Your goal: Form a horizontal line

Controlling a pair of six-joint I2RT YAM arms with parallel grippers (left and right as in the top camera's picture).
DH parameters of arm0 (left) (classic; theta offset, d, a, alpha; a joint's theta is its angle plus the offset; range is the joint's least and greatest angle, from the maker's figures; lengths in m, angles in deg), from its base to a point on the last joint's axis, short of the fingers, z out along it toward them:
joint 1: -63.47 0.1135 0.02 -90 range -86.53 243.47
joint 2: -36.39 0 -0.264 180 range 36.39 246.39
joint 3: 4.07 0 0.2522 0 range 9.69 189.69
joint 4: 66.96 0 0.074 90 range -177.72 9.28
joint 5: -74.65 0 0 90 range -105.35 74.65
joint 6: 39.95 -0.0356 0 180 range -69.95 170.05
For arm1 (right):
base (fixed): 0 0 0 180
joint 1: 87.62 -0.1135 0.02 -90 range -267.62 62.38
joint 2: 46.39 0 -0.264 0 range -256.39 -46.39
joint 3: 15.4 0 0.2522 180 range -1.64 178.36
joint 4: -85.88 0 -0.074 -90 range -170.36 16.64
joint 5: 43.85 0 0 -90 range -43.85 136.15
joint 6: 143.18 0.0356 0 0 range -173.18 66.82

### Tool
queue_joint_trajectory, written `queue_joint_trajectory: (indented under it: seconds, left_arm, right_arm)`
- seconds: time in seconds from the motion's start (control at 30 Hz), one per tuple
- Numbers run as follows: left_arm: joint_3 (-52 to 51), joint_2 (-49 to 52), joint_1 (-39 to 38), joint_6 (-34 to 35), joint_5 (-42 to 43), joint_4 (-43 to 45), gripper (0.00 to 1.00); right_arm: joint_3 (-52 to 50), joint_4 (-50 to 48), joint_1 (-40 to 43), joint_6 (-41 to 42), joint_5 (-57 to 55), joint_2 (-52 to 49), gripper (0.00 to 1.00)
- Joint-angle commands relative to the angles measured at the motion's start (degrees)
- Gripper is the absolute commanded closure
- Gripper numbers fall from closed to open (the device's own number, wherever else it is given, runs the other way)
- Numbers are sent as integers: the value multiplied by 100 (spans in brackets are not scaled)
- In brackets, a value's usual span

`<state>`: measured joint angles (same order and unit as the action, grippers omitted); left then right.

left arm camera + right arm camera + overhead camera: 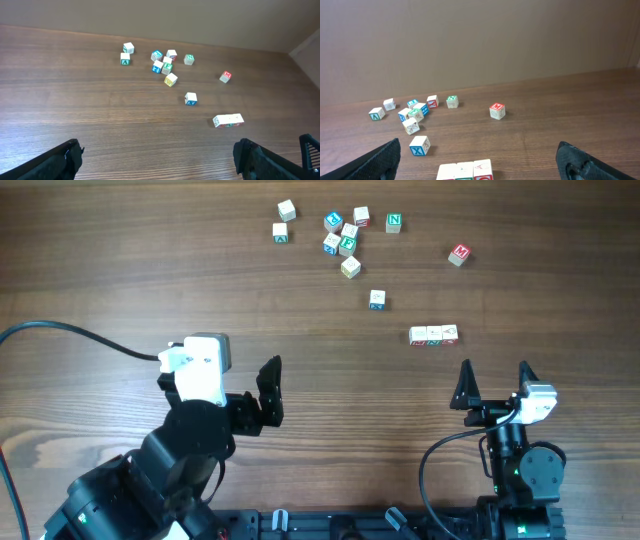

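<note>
The horizontal line (433,334) is a row of three pale letter cubes touching edge to edge on the wooden table, right of centre. It also shows in the left wrist view (228,120) and at the bottom of the right wrist view (465,171). My right gripper (494,383) is open and empty, just in front of the row. My left gripper (269,391) is open and empty, well to the left of the row. In the wrist views both pairs of fingers stand wide apart with nothing between them.
A single blue-lettered cube (377,299) lies behind the row. A red-faced cube (459,253) sits at the far right. A cluster of several cubes (345,240) and two more cubes (284,220) lie at the back.
</note>
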<state>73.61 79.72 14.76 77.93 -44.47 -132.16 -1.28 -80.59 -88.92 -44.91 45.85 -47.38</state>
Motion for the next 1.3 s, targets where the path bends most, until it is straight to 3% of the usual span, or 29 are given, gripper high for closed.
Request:
queue_joint_trajectory:
  seconds: [0.0,0.6,0.8,1.07,1.27]
  left_arm:
    - [-4,22,-26,-48,-76,11,0]
    - [-7,15,118,-48,-74,7,0]
    - [-33,-61,992,-48,-74,4,0]
    - [-903,-1279,2153,-44,-11,1416,0]
    - [-3156,-2907,3416,-48,1381,3145,0]
  right_arm:
    - [-7,-24,22,-76,-122,72,0]
    - [-7,-24,20,-76,-122,72,1]
    - [-7,-26,20,-76,-122,57,0]
    - [-7,-26,20,-74,-122,57,0]
    - [-7,-26,20,-74,-122,57,0]
